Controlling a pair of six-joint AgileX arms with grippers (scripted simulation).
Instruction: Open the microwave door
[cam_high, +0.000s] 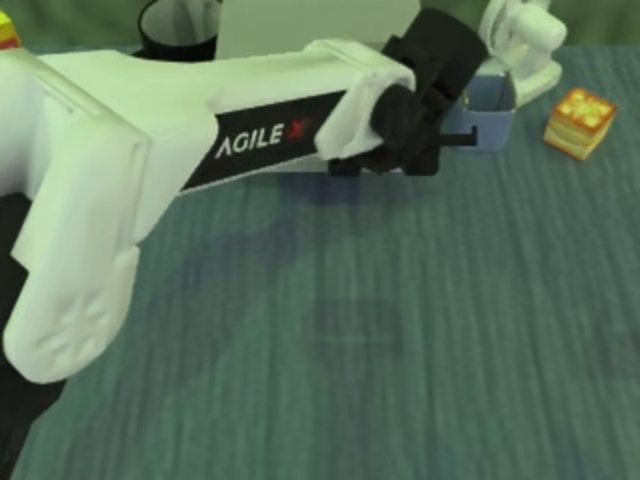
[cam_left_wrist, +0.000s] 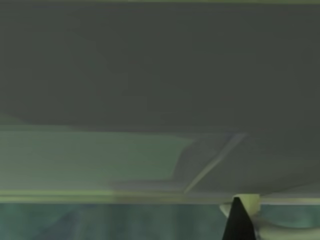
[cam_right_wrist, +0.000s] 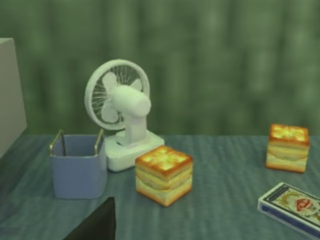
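L hand (cam_high: 425, 150) at microwave (cam_high: 300, 25) front, grip state unclear. Door likely stiff, hinged; take free edge.

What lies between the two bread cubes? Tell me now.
Nothing: the right wrist view shows bare table between the near cube and the far cube.
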